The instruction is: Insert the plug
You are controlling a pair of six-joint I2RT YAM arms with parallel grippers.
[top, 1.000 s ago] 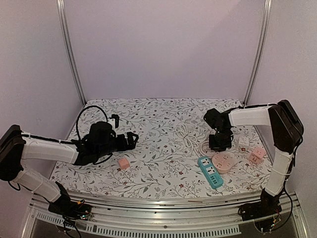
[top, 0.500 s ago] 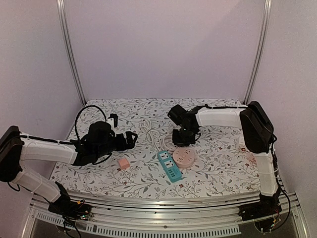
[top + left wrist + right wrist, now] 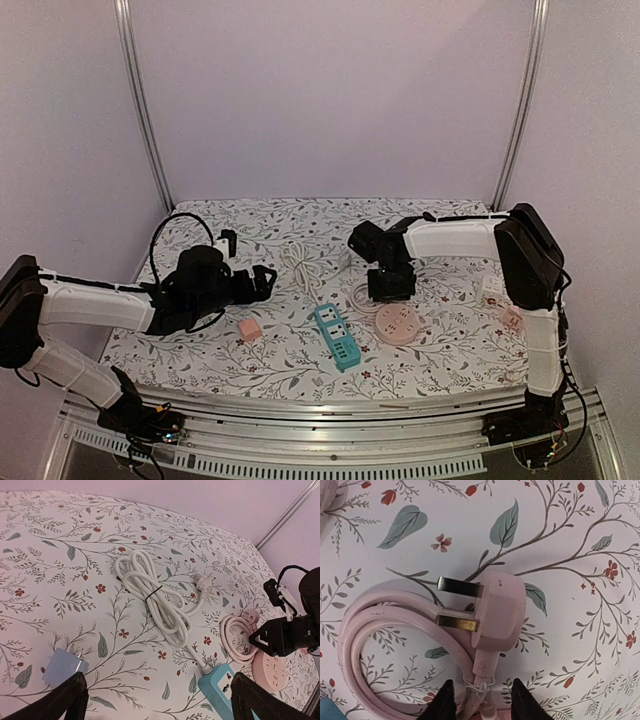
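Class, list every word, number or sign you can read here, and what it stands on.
No readable text in any view.
The teal plastic power strip, the round pink socket hub and the pink plastic plug show no legible print; any small marks are too blurred to read.

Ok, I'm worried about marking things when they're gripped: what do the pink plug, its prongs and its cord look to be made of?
The pink plug looks like moulded plastic: matte with a soft sheen and rounded edges. Its prongs are metal, possibly brass: flat yellowish bars with bright glints. The cord is probably sheathed in rubbery plastic: smooth, matte and lying in tight curved coils.
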